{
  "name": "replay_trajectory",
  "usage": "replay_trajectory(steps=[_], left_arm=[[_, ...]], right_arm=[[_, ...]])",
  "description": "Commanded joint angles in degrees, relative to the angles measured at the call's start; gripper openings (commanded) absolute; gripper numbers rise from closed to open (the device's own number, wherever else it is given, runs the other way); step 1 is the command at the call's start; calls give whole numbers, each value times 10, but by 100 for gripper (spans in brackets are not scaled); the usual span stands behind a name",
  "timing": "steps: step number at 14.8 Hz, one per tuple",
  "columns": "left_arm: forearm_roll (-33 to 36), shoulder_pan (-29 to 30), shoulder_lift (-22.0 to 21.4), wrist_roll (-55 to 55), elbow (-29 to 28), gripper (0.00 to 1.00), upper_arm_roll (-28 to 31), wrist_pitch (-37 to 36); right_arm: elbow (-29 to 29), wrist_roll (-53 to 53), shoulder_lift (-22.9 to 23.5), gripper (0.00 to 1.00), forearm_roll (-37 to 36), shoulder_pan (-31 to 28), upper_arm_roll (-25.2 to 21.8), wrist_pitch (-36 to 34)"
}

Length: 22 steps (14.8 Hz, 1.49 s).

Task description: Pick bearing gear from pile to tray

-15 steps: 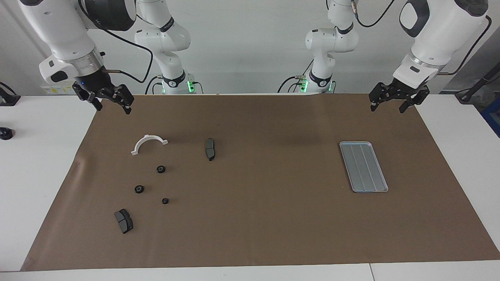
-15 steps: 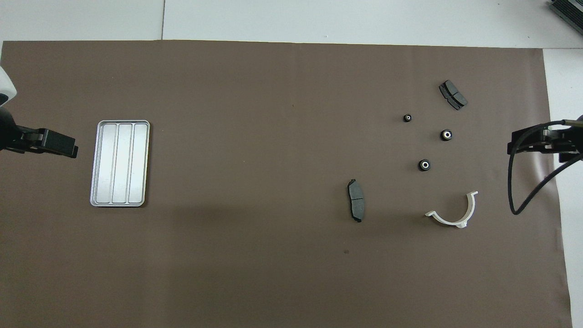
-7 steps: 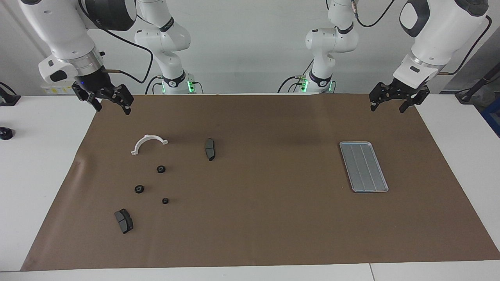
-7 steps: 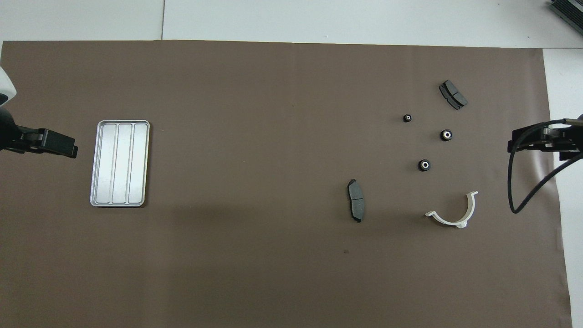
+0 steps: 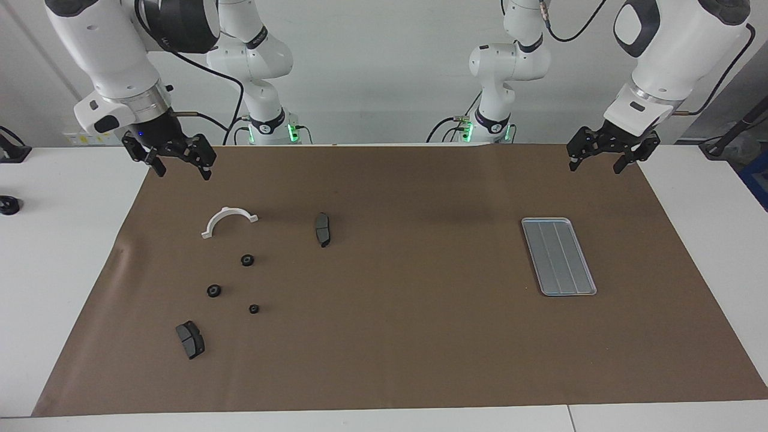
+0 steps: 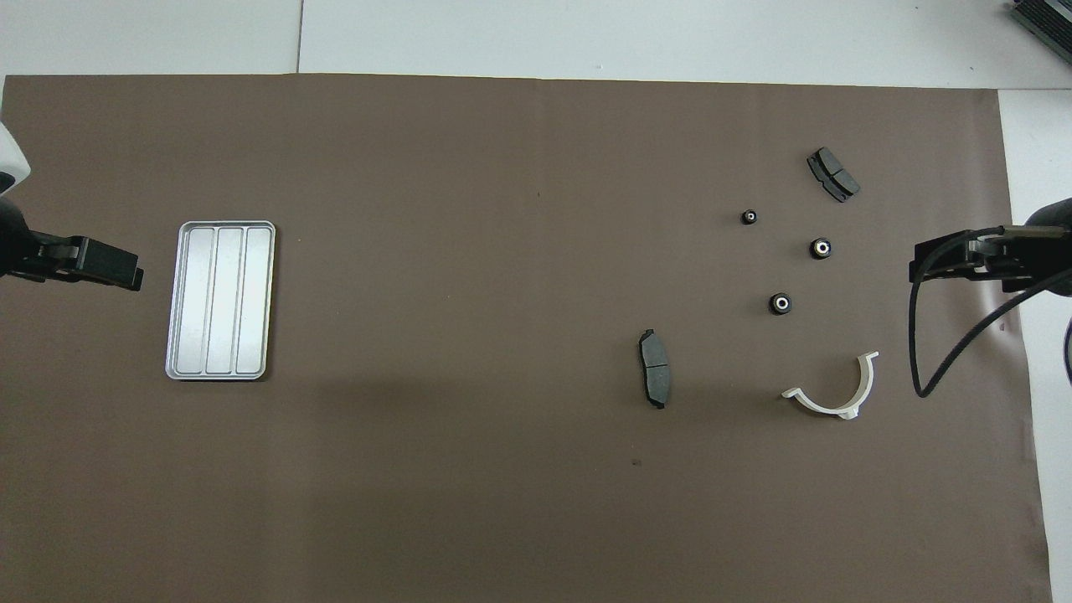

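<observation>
Three small black gears (image 5: 246, 260) lie on the brown mat (image 5: 390, 336) at the right arm's end, the tray (image 5: 558, 256) well apart at the left arm's end. The right gripper (image 5: 180, 168) hangs with jaws apart above the mat's edge on the gears' side; the left gripper (image 5: 595, 162) waits, jaws also apart.

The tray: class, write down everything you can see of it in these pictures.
The tray is a flat, silver-grey rectangle that looks like metal, with rounded corners, a low raised rim and lengthwise grooves splitting its floor into three strips. It lies flat on the brown mat toward the left arm's end of the table, its long sides running roughly away from the robots. Nothing lies in it, and only the mat touches it.
</observation>
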Motion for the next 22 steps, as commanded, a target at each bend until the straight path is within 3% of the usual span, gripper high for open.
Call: replay_trajectory(steps=[1,16,22], left_arm=[[-9,10,-10,3,-12,100,-5,0],[-9,10,-9,3,-12,100,-5,0],[-9,10,-10,3,-12,100,-5,0]], right_arm=[[-25,-15,-15,100,11,-5,-3,16],[-60,-16,-29,100,11,-7,-3,51],[-71,-23,-5,100,28,-15,-4,88]])
